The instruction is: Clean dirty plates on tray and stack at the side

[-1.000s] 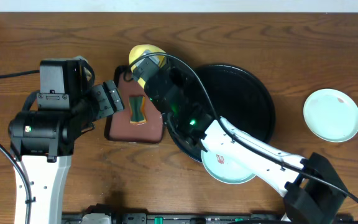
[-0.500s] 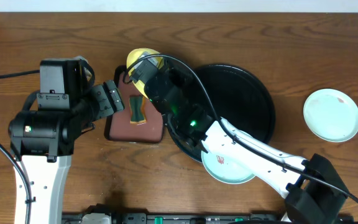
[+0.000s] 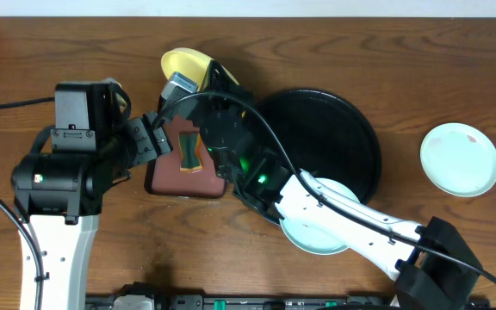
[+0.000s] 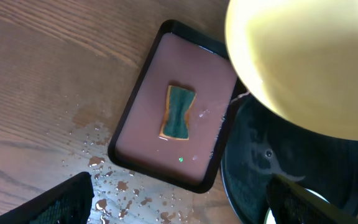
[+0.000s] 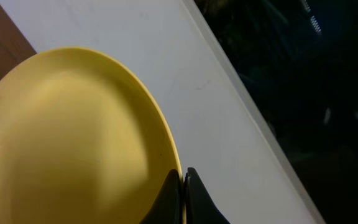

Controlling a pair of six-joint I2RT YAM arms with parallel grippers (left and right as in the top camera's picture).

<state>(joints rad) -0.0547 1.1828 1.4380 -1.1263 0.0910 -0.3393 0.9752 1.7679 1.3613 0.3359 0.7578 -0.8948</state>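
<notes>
Right gripper (image 5: 183, 186): clamped on the rim of the yellow plate (image 5: 73, 137).
Left gripper (image 4: 182, 202): spread wide, empty, above the sponge (image 4: 179, 113) in the rectangular tray (image 4: 143, 130).
Mint plate (image 3: 460, 158): on the tabletop (image 3: 420, 69), right.

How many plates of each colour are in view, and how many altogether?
Mint-blue plates: 2, one alone at the right, one at the near edge of the black tray, partly under the right arm
Yellow plates: 1
Total: 3
</notes>
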